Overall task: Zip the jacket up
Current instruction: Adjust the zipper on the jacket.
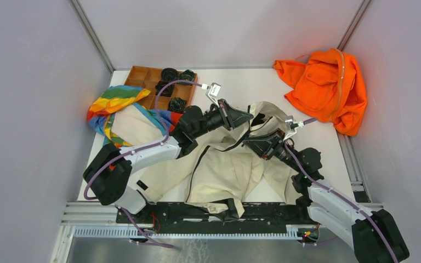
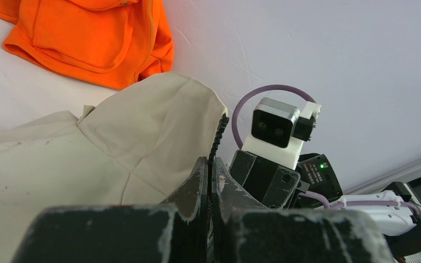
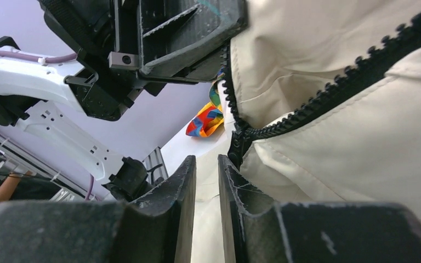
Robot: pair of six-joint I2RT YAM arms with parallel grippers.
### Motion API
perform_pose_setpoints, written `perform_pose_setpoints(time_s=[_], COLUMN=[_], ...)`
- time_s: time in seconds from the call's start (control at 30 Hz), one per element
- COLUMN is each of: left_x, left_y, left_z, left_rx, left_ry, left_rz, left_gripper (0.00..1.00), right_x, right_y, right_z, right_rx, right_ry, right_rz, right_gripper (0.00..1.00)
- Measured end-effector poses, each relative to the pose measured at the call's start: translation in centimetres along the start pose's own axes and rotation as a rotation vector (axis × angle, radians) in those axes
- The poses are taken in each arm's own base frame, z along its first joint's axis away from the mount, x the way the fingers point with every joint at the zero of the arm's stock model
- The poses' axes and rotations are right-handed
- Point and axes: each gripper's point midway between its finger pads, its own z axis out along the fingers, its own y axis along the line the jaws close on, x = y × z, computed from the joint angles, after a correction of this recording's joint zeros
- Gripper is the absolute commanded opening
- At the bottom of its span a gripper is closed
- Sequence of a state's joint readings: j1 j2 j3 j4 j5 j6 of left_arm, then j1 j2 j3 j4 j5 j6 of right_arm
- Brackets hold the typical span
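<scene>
Though blurred, jacket zipper slider (image 3: pixel 238 147) beside right gripper (image 3: pixel 207 176).

Your bench (image 1: pixel 241 87) count:
You have one beige jacket (image 1: pixel 225 170), one orange garment (image 1: pixel 320 90), one rainbow-striped cloth (image 1: pixel 118 98), one wooden tray (image 1: pixel 137 76), at least three dark bundles (image 1: pixel 169 73).

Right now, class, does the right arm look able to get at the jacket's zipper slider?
Likely yes: the right pincer hangs just beside the zipper slider, jaws slightly apart, nothing between them. The left pincer grips the toothed edge of the jacket close by.
</scene>
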State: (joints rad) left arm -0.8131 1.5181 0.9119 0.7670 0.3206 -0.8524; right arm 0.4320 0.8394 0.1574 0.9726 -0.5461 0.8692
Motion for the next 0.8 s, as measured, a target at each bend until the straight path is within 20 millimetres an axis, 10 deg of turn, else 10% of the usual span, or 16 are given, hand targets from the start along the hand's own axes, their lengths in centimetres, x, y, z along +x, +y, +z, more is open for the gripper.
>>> perform_pose_setpoints(time_s=[0.33,0.8], left_x=[0.0,-0.6], left_y=[0.1,0.4], left_z=[0.1,0.4], left_rx=[-0.013,-0.049], left_ry=[-0.003,-0.024], left_rz=[-0.017,-0.069], left_gripper=[0.02,0.02], right_x=[-0.2,-0.1], right_y=[0.8,0.1], right_z=[-0.2,-0.5], right_rx=[-0.016,0.019], right_ry=[-0.001,0.018], right_rz=[0.055,0.183], right_gripper=[0.7,0.62])
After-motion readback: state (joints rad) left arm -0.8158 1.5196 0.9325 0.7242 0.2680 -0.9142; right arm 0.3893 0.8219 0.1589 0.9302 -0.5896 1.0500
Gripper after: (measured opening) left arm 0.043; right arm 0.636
